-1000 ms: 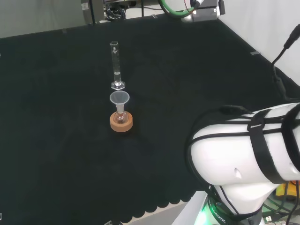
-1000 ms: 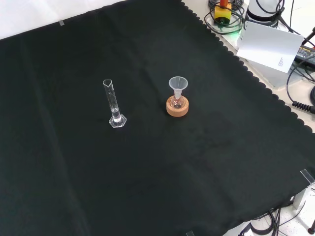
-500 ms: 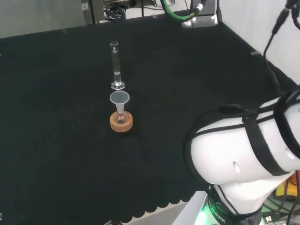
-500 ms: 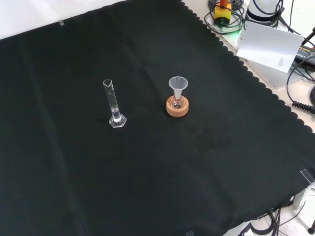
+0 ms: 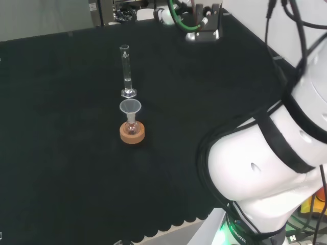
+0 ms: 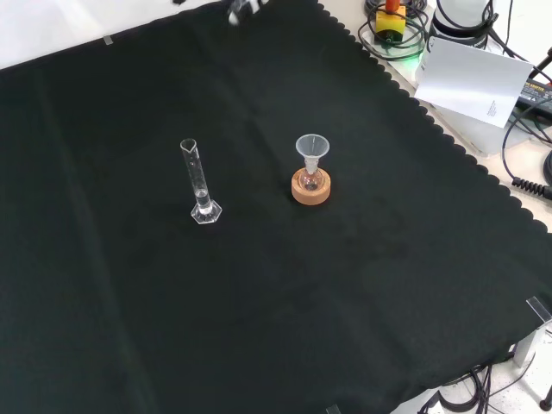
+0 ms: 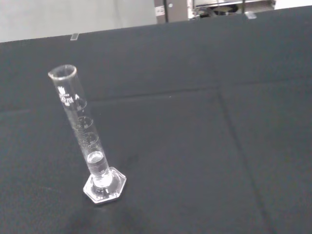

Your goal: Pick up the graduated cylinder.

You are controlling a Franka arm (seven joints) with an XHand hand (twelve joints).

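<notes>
The graduated cylinder [image 5: 125, 71] is a thin clear glass tube on a hexagonal foot. It stands upright on the black cloth [image 5: 61, 153], a little left of the middle in the front view [image 6: 198, 183]. The wrist view shows the cylinder [image 7: 85, 134] close up, with a little clear liquid near its base. A blurred black and white bit of the hand [image 6: 240, 8] pokes in at the top edge of the front view, well apart from the cylinder. How the hand is set is not visible.
A small flask with a clear funnel [image 5: 130, 107] in its neck sits on a cork ring [image 5: 132, 133], just nearer than the cylinder in the head view and to its right in the front view [image 6: 310, 187]. Cables and a white sheet [image 6: 473, 82] lie off the cloth's upper right.
The arm's white links have swung upward in the head view, and its far end with the green cable has shifted left. A bit of the hand has entered the front view's top edge.
</notes>
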